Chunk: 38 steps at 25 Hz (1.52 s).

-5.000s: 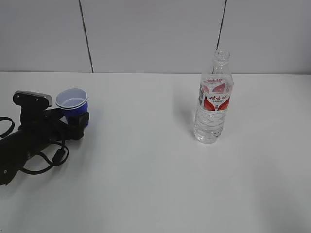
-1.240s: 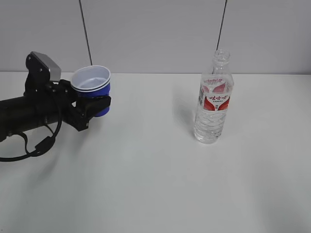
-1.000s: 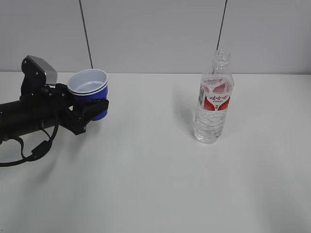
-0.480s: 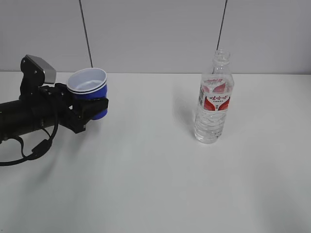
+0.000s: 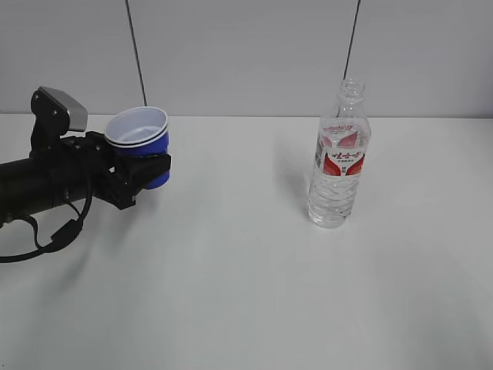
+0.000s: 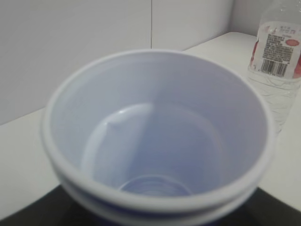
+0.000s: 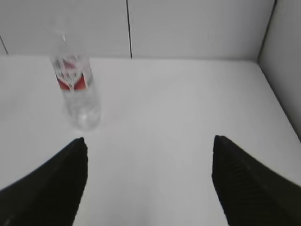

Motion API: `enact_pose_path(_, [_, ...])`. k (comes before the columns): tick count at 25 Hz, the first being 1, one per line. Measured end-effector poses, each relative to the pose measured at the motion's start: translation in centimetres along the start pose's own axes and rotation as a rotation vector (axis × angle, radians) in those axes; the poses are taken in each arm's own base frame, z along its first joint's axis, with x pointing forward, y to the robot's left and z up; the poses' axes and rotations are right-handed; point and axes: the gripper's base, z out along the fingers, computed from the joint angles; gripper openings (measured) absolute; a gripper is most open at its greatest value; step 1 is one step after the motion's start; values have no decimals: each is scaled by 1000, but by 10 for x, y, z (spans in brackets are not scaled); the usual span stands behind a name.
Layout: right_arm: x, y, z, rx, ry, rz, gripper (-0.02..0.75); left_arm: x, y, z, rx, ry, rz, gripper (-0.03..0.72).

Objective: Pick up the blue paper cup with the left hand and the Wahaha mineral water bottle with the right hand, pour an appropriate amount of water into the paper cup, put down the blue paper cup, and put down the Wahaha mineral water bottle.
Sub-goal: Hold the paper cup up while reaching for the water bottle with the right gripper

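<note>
Left hand [image 5: 146, 171] pinches the blue paper cup [image 5: 139, 140], lifted at table's 10 o'clock. Right hand [image 7: 148, 162] jaws spread wide, empty; Wahaha mineral water bottle [image 5: 339, 154] upright at its 11 o'clock, well apart.

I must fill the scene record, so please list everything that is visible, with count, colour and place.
blue paper cup: one, blue outside, white inside, empty, held above the table's left side.
Wahaha mineral water bottle: one, clear, red-and-white label, no cap, upright on the table, right of centre.
table: one, white.
wall: pale grey panels, behind.
left end effector: one, black, closed on the cup.
right end effector: one, black, open, away from the bottle.
</note>
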Motion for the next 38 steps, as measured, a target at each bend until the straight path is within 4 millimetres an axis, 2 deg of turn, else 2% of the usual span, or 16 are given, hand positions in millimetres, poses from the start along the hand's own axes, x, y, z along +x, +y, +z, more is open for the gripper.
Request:
enact_pose_path(4, [-19,2,0,-32,-183,41,602,0,0,0,-2,-1,-12,440])
enact_pose_path(11, [-49,0,18,-30,-335,58,577,0,0,0,-3,-1,-15,440])
enact_pose_path(19, [-77,-2,56,3,-390,-22,576,0,0,0,-3,-1,-15,440])
enact_pose_path(28, [-93,-2,105,11,-404,-53,573,0,0,0,-3,-1,-15,440])
enact_pose_path(31, [-97,9,122,-54,-421,-124,573,0,0,0,-3,-1,-15,440])
enact_pose_path(35, [-102,36,140,-209,-484,-208,573,0,0,0,-3,-2,-14,440])
enact_pose_path(38, [-98,53,159,-288,-464,-223,573,0,0,0,-3,-3,-14,439])
